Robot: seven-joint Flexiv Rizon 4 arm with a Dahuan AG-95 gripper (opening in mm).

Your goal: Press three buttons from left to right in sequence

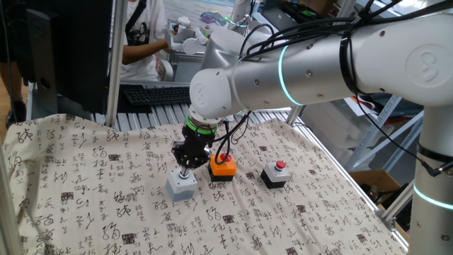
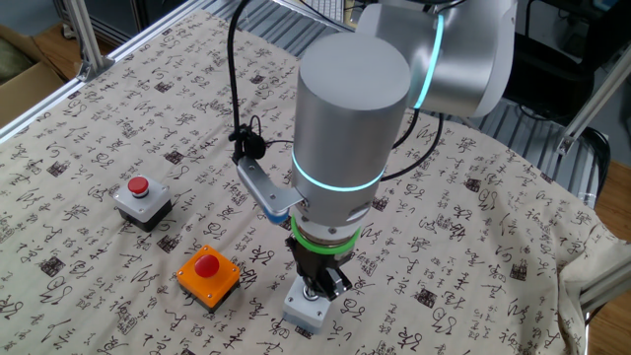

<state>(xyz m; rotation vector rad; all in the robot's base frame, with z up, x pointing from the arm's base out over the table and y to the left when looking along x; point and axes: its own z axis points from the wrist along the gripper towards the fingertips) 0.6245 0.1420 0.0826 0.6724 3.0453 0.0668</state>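
Observation:
Three button boxes lie in a row on the patterned cloth. My gripper (image 1: 184, 172) points straight down onto the top of the grey box (image 1: 182, 185), the leftmost one. Its fingertips are pressed together into one tip that touches the box top, and they are on the silver metal button. In the other fixed view the gripper (image 2: 316, 288) likewise stands on the grey box (image 2: 304, 312). The orange box with the red cap (image 1: 223, 166) sits just to the right, also seen in the other fixed view (image 2: 208, 275). The black box with the red cap (image 1: 274, 175) lies further right, and also shows in the other fixed view (image 2: 142, 198).
A cloth printed with calligraphy (image 1: 85, 198) covers the table. A cable (image 2: 237, 118) loops from the wrist over the cloth. A keyboard (image 1: 152, 93) and a seated person (image 1: 145, 42) are behind the table. A metal frame rail (image 1: 354, 191) runs along the right edge.

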